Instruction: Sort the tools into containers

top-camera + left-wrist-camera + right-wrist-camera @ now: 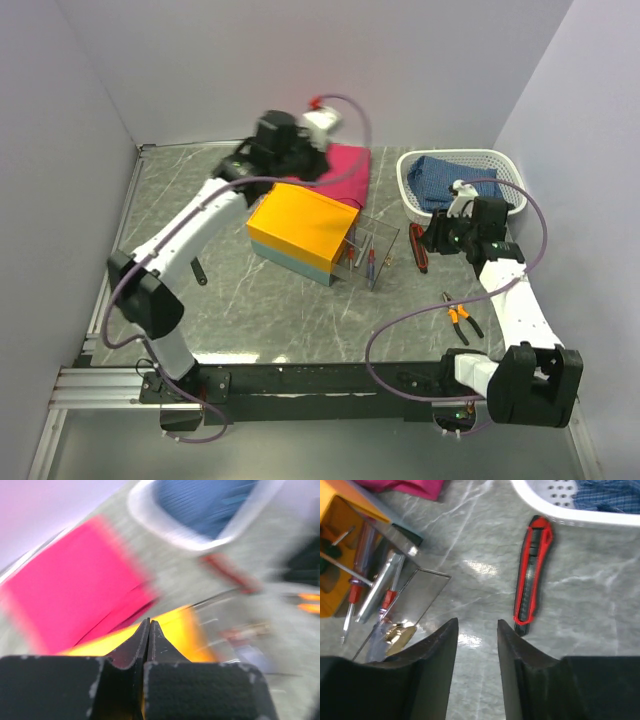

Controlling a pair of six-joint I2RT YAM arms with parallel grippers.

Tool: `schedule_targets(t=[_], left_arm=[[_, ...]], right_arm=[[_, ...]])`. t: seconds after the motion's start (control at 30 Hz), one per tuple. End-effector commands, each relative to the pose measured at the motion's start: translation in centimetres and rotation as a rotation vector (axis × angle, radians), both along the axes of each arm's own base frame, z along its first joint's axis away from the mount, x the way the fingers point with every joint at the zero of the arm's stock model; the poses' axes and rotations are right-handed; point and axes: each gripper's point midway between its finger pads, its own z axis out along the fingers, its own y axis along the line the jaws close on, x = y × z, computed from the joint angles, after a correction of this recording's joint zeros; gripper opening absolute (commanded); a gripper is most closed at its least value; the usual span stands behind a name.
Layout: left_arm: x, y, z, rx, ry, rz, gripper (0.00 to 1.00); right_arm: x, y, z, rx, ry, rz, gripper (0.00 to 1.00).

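Red-and-black tool (532, 575) lies just beside and ahead of the half-open, empty right jaws, lengthwise along them; left jaws shut.

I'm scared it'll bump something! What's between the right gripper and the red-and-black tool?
Nothing. In the right wrist view, only bare grey table separates the right gripper from the red-and-black tool.

Grey marbled tabletop (260, 310) bears an orange-topped teal box (300, 225); folded pink cloth (348, 165) behind it; white slotted plastic basket (404, 186); red-and-black utility knife (532, 575) near it; small orange-handled pliers (460, 315); dark slim tool (199, 272) at left
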Motion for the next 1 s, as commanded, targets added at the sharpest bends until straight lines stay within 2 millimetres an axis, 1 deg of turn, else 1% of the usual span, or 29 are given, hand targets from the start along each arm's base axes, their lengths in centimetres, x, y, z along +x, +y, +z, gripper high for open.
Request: schedule_targets(t=[0.0, 0.03, 0.07, 0.1, 0.13, 0.17, 0.23, 0.27, 0.33, 0.37, 0.43, 0.5, 0.53, 0.57, 0.6, 0.63, 0.67, 0.73, 0.77, 0.8, 0.83, 0.93, 0.97], left_arm=[[5.8, 12.7, -7.9, 0.144, 0.096, 0.367, 0.01], [7.8, 17.1, -9.0, 0.163, 0.094, 0.510, 0.01], [7.8, 19.3, -11.7, 0.192, 0.154, 0.549, 0.01], [8.0, 20.8, -12.9, 0.189, 0.196, 0.565, 0.01], [8.6, 23.4, -14.1, 0.184, 0.241, 0.600, 0.01], [8.5, 24.4, -15.2, 0.190, 0.266, 0.614, 0.01], [8.5, 25.7, -15.9, 0.190, 0.274, 0.637, 0.01], [8.3, 25.9, -16.6, 0.204, 0.282, 0.631, 0.01], [7.8, 25.4, -17.2, 0.215, 0.298, 0.580, 0.01], [7.2, 24.5, -17.4, 0.199, 0.317, 0.528, 0.01], [6.3, 23.6, -17.7, 0.184, 0.348, 0.467, 0.01], [5.1, 22.7, -18.2, 0.169, 0.378, 0.404, 0.01], [4.7, 22.6, -18.2, 0.167, 0.379, 0.391, 0.01], [4.1, 22.5, -18.9, 0.171, 0.395, 0.379, 0.01], [3.6, 22.1, -18.8, 0.166, 0.397, 0.345, 0.01], [2.9, 21.9, -19.2, 0.191, 0.389, 0.292, 0.01], [2.2, 21.8, -19.7, 0.204, 0.398, 0.267, 0.01], [1.8, 21.8, -19.9, 0.215, 0.394, 0.257, 0.01], [1.4, 21.8, -20.3, 0.217, 0.408, 0.257, 0.01], [1.2, 21.8, -20.3, 0.218, 0.410, 0.254, 0.01], [1.0, 21.8, -20.3, 0.219, 0.408, 0.248, 0.01], [0.6, 21.9, -20.4, 0.218, 0.416, 0.248, 0.01], [0.5, 21.9, -20.7, 0.219, 0.422, 0.249, 0.01]], right_arm=[[0.6, 1.9, 0.9, 0.026, -0.028, 0.067, 0.38], [0.4, 2.7, 0.5, 0.023, -0.022, 0.092, 0.33], [0.2, 3.2, -0.2, 0.022, -0.008, 0.111, 0.25], [0.0, 3.6, -0.5, 0.018, -0.001, 0.125, 0.22], [-0.2, 4.2, -0.8, 0.011, 0.003, 0.144, 0.18], [-0.3, 5.1, -1.1, 0.008, 0.006, 0.171, 0.11], [-0.3, 5.8, -1.5, -0.005, 0.011, 0.187, 0.03], [-0.3, 6.5, -1.9, -0.003, 0.022, 0.207, 0.00], [0.0, 7.0, -2.4, 0.002, 0.042, 0.213, 0.00], [0.3, 7.3, -3.0, 0.017, 0.063, 0.213, 0.00], [1.0, 7.7, -3.0, 0.025, 0.059, 0.220, 0.00], [1.6, 8.8, -3.2, 0.043, 0.079, 0.258, 0.00], [1.9, 9.2, -3.1, 0.062, 0.088, 0.248, 0.00], [2.6, 9.7, -2.7, 0.070, 0.082, 0.256, 0.00], [2.7, 10.6, -2.4, 0.084, 0.082, 0.283, 0.00], [3.3, 11.2, -1.4, 0.096, 0.071, 0.291, 0.00], [3.5, 11.7, -1.9, 0.135, 0.111, 0.277, 0.00], [3.8, 13.4, -1.0, 0.195, 0.118, 0.300, 0.00], [3.7, 14.1, -1.2, 0.216, 0.140, 0.301, 0.00], [3.6, 14.7, -1.0, 0.227, 0.142, 0.318, 0.00], [3.4, 15.9, -0.6, 0.231, 0.136, 0.348, 0.00], [3.2, 17.6, -0.3, 0.251, 0.134, 0.382, 0.00], [3.0, 18.4, -0.5, 0.257, 0.142, 0.394, 0.00]])
